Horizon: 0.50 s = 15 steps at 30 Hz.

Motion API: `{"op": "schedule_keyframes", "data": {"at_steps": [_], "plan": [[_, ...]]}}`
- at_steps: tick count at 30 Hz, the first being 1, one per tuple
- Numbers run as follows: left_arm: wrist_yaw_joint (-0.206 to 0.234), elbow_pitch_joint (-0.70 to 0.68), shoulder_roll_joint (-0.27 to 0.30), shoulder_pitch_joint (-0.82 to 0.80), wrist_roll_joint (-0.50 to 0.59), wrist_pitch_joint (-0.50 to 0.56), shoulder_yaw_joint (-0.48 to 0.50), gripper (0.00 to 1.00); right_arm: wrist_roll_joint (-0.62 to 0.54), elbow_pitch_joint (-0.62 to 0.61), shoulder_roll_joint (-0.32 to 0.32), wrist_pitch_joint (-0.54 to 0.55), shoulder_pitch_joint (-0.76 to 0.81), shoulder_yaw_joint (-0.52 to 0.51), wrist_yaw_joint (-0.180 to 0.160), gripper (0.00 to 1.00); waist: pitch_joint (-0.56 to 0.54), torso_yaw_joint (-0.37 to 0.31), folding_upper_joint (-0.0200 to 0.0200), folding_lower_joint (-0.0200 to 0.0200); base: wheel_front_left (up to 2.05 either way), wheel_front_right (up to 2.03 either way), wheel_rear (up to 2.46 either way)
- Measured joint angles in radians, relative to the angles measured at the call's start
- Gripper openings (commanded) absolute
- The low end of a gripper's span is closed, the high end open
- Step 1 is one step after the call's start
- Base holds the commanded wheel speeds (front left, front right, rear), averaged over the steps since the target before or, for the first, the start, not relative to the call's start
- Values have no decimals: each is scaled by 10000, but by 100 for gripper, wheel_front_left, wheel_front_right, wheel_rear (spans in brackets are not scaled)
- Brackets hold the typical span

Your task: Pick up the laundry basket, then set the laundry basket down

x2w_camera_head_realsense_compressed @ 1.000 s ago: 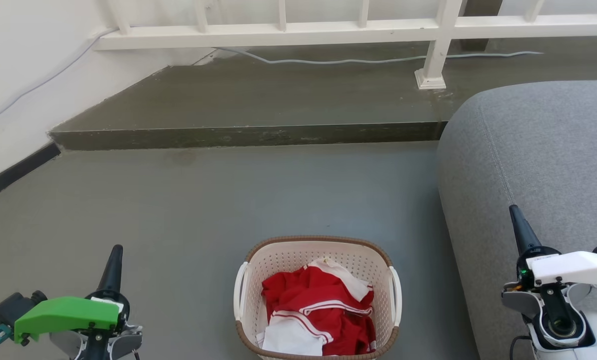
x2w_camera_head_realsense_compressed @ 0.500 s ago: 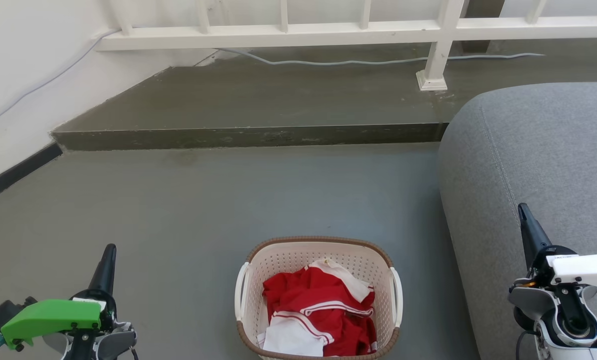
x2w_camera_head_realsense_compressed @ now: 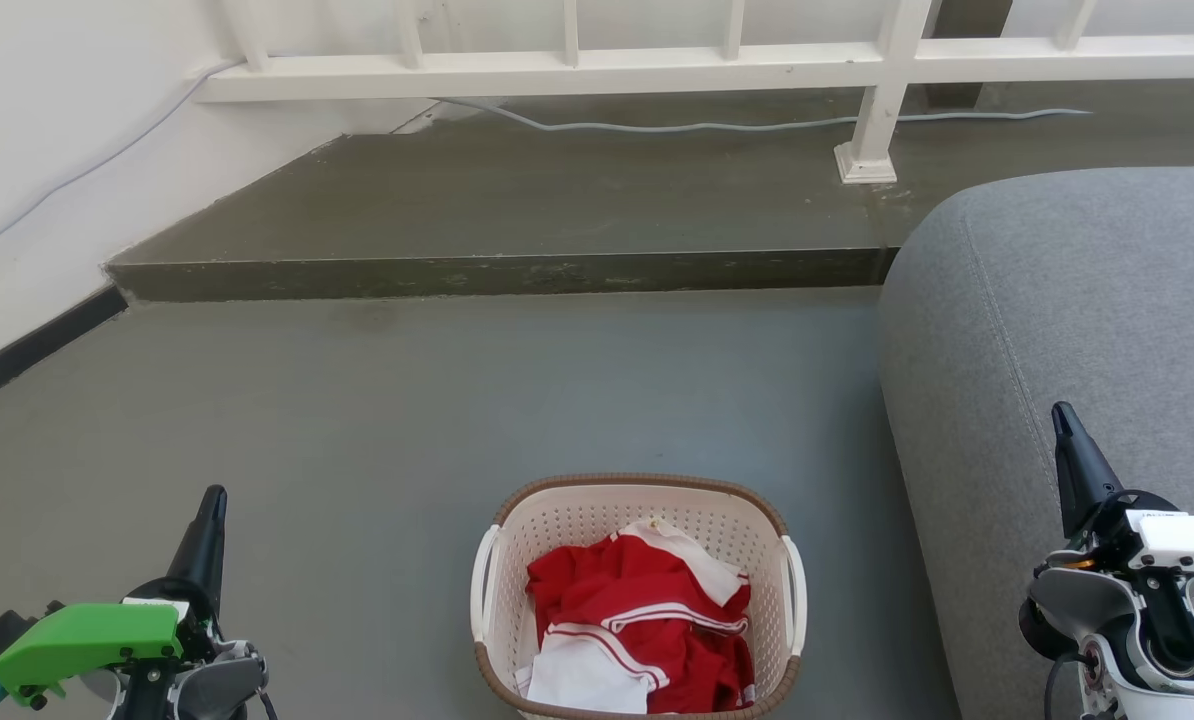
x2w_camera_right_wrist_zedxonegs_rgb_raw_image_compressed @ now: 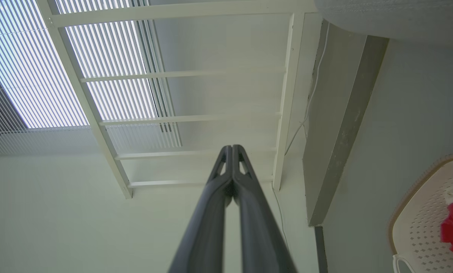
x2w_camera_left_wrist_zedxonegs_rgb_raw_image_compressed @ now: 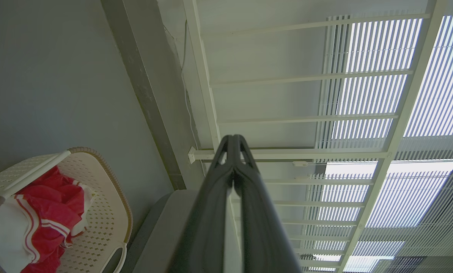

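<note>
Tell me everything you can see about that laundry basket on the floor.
The laundry basket is a cream-white, plastic-looking tub, rounded-rectangular, its walls perforated with small holes. A brown woven-look rim runs round the top, and a white handle sits on each side. It stands upright on the grey floor, beside a grey sofa, apart from it. Crumpled red and white clothes lie inside. The left gripper and right gripper are shut, off to either side, touching nothing of it.

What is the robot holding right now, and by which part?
Nothing. The left gripper and right gripper are both shut on empty air, either side of the laundry basket, which sits on the floor untouched.
</note>
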Motion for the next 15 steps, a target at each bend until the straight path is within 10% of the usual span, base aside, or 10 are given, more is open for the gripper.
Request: {"op": "schedule_keyframes", "data": {"at_steps": [15], "plan": [[-2,-10,-4,-1,0,0,2,0,6,-2,2,0,-1,-2,13,0,1,0,0,0,0,0,0]]}}
